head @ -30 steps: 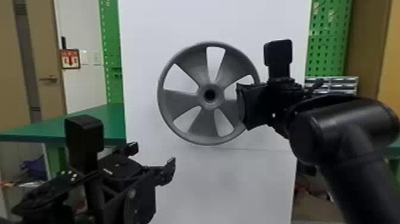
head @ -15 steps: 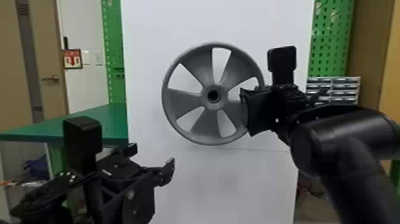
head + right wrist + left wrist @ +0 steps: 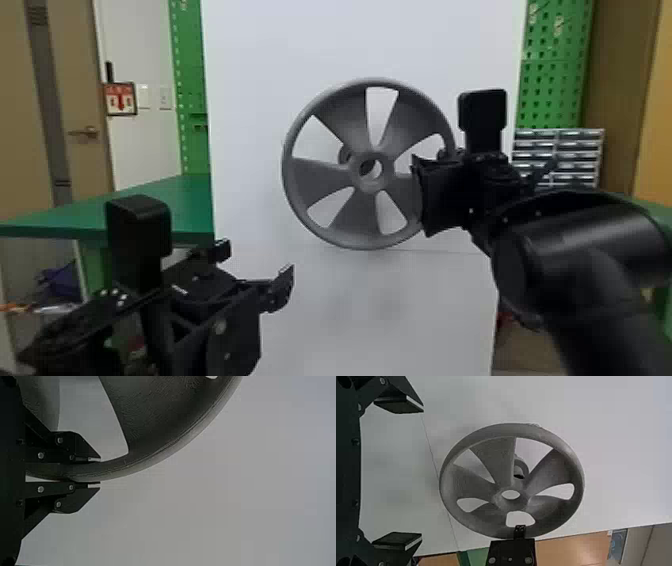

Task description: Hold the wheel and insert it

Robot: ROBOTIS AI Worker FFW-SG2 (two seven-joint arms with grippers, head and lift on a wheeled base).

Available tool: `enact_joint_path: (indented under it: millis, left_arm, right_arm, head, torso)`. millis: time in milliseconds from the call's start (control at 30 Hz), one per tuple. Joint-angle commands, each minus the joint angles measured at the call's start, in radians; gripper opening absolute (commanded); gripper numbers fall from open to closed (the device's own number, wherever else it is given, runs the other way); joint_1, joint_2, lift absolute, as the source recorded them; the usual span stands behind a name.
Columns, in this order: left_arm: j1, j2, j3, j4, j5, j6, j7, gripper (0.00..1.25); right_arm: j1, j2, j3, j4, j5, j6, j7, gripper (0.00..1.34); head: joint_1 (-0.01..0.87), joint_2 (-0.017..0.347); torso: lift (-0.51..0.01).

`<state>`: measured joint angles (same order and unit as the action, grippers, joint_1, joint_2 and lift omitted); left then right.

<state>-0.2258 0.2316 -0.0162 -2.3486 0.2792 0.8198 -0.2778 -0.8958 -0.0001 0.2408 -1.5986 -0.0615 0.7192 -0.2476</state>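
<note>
In the head view my right gripper is at the right rim of the grey five-spoked wheel, which stands upright before a white panel. A short grey peg on the panel shows through a wheel gap, left of the hub hole. The right wrist view has my right gripper shut on the rim of the wheel. My left gripper stands apart at lower left. In the left wrist view my left gripper is open and holds nothing; beyond are the wheel and the peg.
The white panel rises behind the wheel. A green table lies to the left, with a door behind it. Small drawers and a green pegboard are at the right.
The head view has shifted slightly, moving the scene in it. The wheel has moved a little relative to the panel, and the peg has come into sight through a gap. The left arm keeps its place.
</note>
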Motion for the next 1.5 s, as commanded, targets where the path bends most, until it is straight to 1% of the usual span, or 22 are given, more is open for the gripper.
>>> enact_joint_path:
  millis: [0, 167, 400, 600, 733, 867, 1133, 1467]
  left_arm:
    - [0.000, 0.000, -0.001, 0.000, 0.000, -0.001, 0.000, 1.10]
    - [0.003, 0.000, -0.001, 0.002, 0.000, -0.001, 0.002, 1.10]
    - [0.005, 0.000, -0.004, 0.003, 0.000, -0.002, 0.002, 1.10]
    - [0.003, 0.002, -0.005, 0.005, 0.000, -0.002, 0.002, 1.10]
    - [0.000, 0.002, -0.011, 0.009, 0.000, -0.002, 0.002, 1.10]
    - [-0.001, 0.003, -0.013, 0.012, 0.002, -0.004, 0.002, 1.10]
    - [-0.001, 0.003, -0.016, 0.015, 0.002, -0.007, 0.002, 1.10]
    - [-0.003, 0.005, -0.021, 0.020, 0.002, -0.008, 0.002, 1.10]
  right_arm:
    - [-0.008, 0.001, 0.006, 0.000, -0.026, 0.005, 0.001, 0.19]
    - [-0.009, 0.001, 0.012, -0.001, -0.047, 0.005, 0.001, 0.19]
    - [-0.009, 0.001, 0.015, -0.001, -0.047, 0.000, 0.001, 0.19]
    - [-0.006, 0.001, 0.014, -0.001, -0.047, -0.023, -0.021, 0.19]
    - [-0.012, 0.001, 0.008, 0.002, -0.054, -0.027, -0.022, 0.19]
    - [-0.022, 0.001, 0.006, 0.017, -0.078, -0.032, -0.022, 0.19]
    - [-0.031, 0.001, 0.025, 0.049, -0.090, -0.050, -0.022, 0.19]
    - [-0.037, 0.001, 0.041, 0.075, -0.086, -0.073, -0.022, 0.19]
  head:
    - [0.179, 0.103]
    - [0.179, 0.103]
    - [0.179, 0.103]
    - [0.179, 0.103]
    - [0.179, 0.103]
    - [0.179, 0.103]
    - [0.179, 0.103]
    - [0.179, 0.103]
  torso:
    - [-0.492]
    - [-0.492]
    - [-0.492]
    - [-0.492]
    - [-0.492]
    - [-0.492]
    - [-0.492]
    - [-0.492]
